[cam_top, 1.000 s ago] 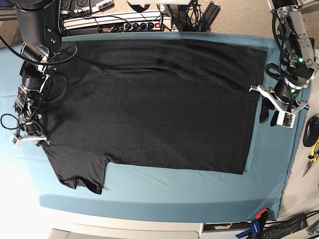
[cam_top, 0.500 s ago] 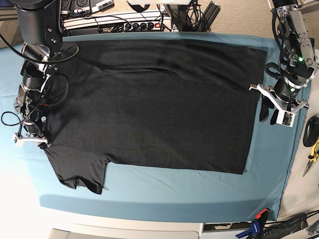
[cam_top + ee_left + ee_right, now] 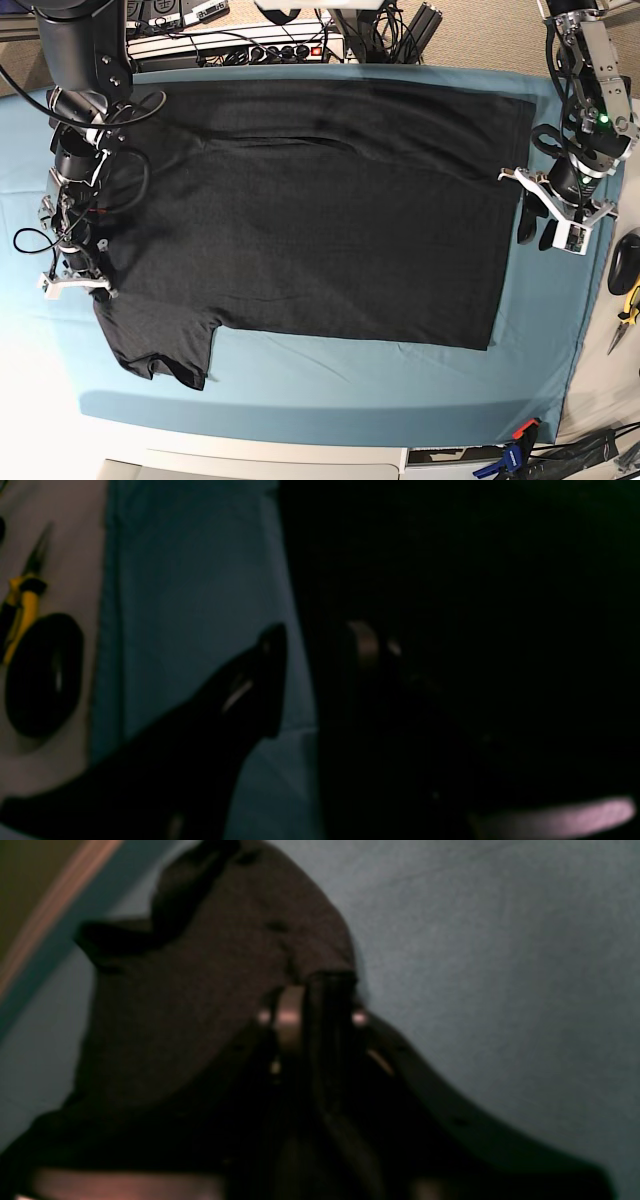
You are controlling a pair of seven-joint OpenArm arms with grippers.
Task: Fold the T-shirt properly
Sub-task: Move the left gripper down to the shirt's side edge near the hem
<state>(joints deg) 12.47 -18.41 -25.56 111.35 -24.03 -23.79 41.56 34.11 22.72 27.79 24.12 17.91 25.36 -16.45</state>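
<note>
The dark T-shirt (image 3: 320, 210) lies spread flat on the teal cloth (image 3: 400, 380), one sleeve (image 3: 160, 345) at the front left. My right gripper (image 3: 97, 284) is at the shirt's left edge just above that sleeve. In the right wrist view its pads (image 3: 290, 1016) stand close together with a dark fold of the T-shirt (image 3: 210, 1005) pinched between them. My left gripper (image 3: 538, 232) hovers at the shirt's right hem. There it (image 3: 317, 652) is open, one finger over the teal cloth (image 3: 200, 580), the other over the dark fabric (image 3: 450, 605).
Yellow-handled pliers (image 3: 628, 305) and a black oval object (image 3: 622, 262) lie on the bare table right of the cloth. A power strip (image 3: 250, 45) and cables run behind the far edge. A clamp (image 3: 515, 452) sits at the front right corner.
My right gripper slid a little to the right, in over the shirt's left edge and closed on the fabric above the sleeve. The left gripper has barely shifted.
</note>
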